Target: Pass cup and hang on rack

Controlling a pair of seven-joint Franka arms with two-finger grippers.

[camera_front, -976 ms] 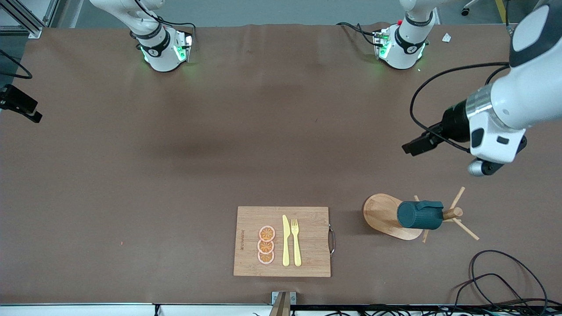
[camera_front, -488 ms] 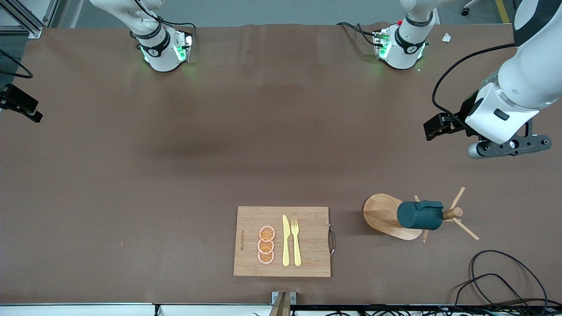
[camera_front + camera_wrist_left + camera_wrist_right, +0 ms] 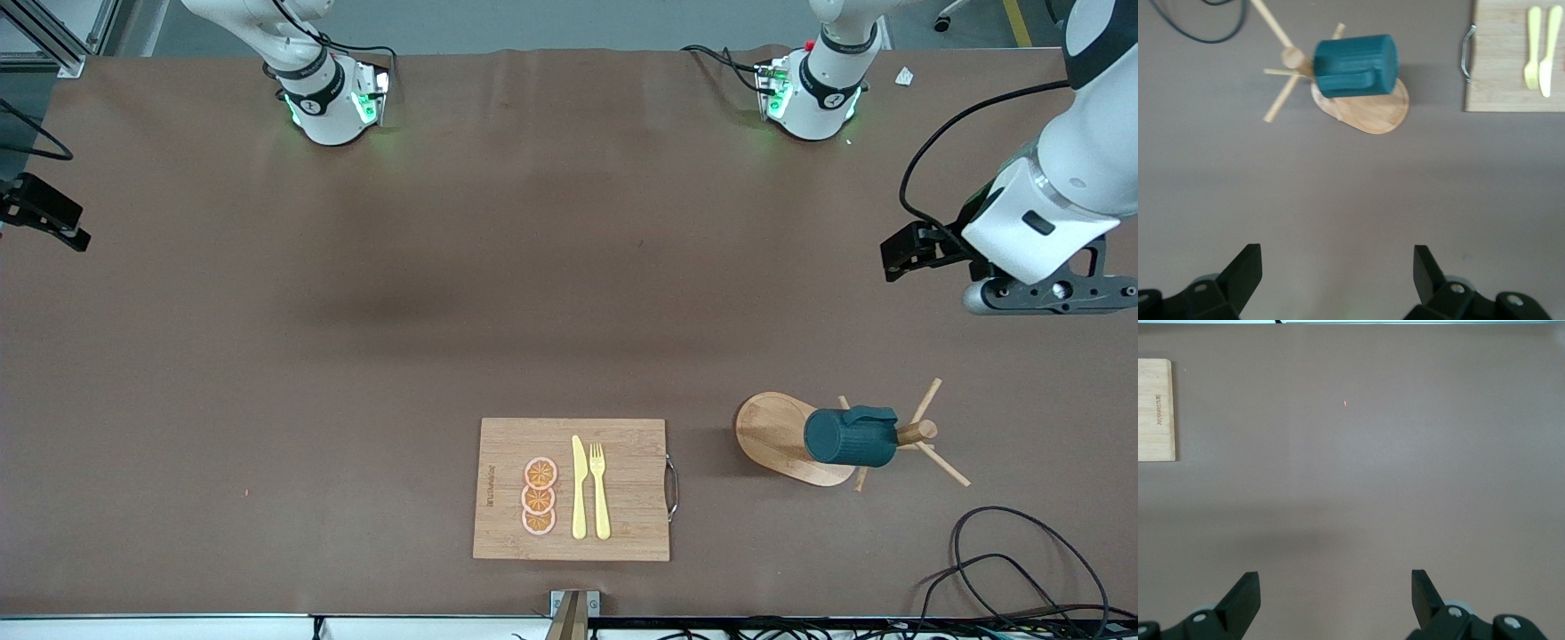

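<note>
The dark teal ribbed cup hangs on its side by its handle on a peg of the light wooden rack, near the left arm's end of the table. Both also show in the left wrist view, the cup over the rack's oval base. My left gripper is up in the air, apart from the rack, over bare table. It is open and empty. My right gripper is open and empty over bare table at the right arm's end.
A bamboo cutting board with a yellow knife, a fork and orange slices lies near the front edge. It also shows in the right wrist view. Black cables lie nearer the front camera than the rack.
My left gripper has swung away from the rack toward the left arm's end of the table and turned. The cup stays hanging on the rack.
</note>
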